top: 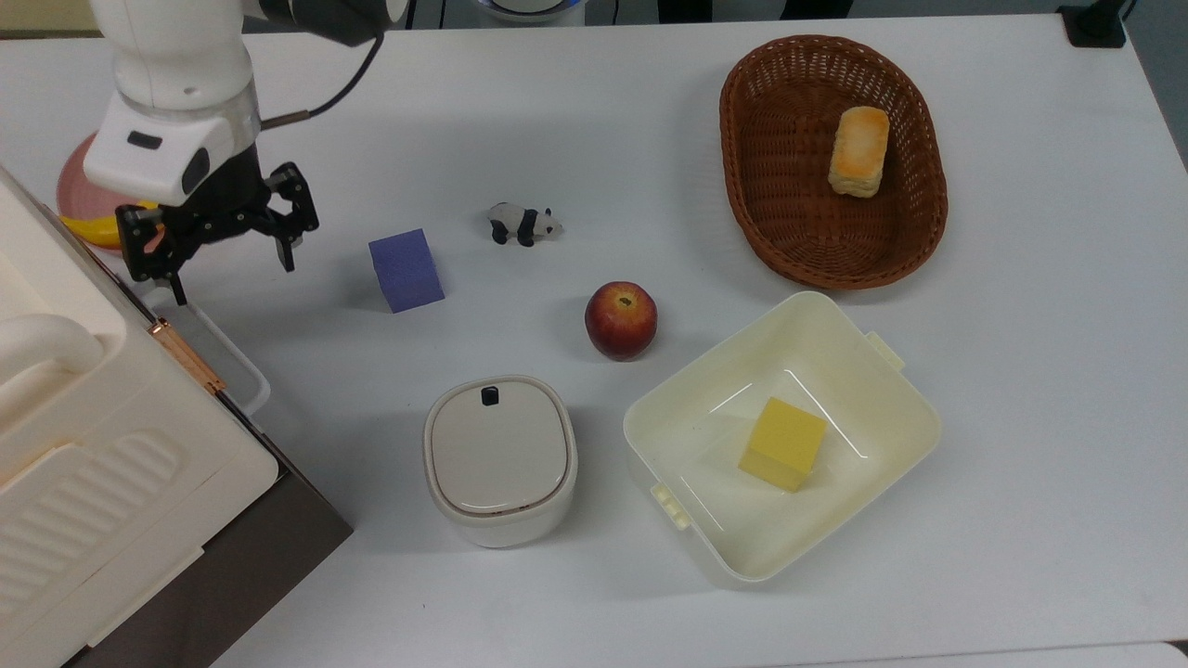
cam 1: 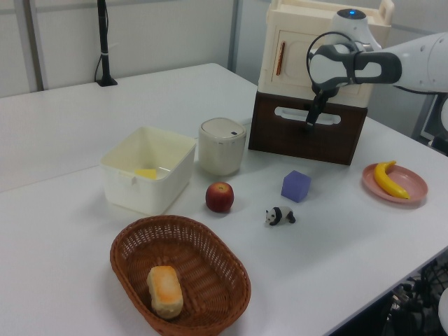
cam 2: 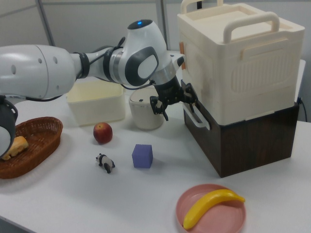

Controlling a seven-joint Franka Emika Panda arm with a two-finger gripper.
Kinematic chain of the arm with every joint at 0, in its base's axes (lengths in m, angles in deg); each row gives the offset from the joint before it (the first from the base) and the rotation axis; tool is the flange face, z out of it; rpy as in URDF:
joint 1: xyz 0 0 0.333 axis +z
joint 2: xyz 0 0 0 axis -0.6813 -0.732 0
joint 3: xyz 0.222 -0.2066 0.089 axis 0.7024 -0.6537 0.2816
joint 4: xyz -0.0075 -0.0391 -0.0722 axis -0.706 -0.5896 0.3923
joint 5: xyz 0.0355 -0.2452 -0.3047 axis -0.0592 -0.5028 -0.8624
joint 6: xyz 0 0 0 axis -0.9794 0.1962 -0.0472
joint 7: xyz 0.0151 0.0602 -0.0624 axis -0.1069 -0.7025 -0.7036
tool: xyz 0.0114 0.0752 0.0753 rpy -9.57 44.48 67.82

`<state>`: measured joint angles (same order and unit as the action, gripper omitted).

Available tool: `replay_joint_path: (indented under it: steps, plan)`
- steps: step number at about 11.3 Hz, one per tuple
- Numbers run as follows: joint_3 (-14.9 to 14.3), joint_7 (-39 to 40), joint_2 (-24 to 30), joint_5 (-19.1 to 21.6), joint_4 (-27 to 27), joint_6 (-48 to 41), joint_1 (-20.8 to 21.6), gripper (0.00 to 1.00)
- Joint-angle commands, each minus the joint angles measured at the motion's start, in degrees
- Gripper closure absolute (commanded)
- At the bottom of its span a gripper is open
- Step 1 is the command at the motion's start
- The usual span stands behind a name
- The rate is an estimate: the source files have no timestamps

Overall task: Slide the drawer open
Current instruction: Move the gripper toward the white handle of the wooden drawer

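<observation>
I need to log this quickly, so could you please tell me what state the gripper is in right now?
Gripper: open, holding nothing, fingers spread beside the white handle of the drawer.

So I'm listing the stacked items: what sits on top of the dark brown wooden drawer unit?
A cream ribbed plastic appliance with a loop handle on its lid stands on the dark brown wooden drawer unit. The drawer is shut, so its inside is hidden; the open gripper is at its white handle.

white table (top: pixel 1021 371), pale panelled walls (cam 1: pixel 168 35).
</observation>
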<state>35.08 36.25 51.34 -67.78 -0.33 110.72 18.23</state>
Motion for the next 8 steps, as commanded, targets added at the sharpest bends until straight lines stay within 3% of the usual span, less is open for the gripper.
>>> replay_joint_path:
  steps: [1, 8]
  plan:
    - [-1.63, -1.61, -2.65, -3.29, 2.01, 2.43, 1.69, 0.0]
    - [-1.54, -1.88, -3.18, -4.44, 2.1, 2.51, 1.78, 0.0]
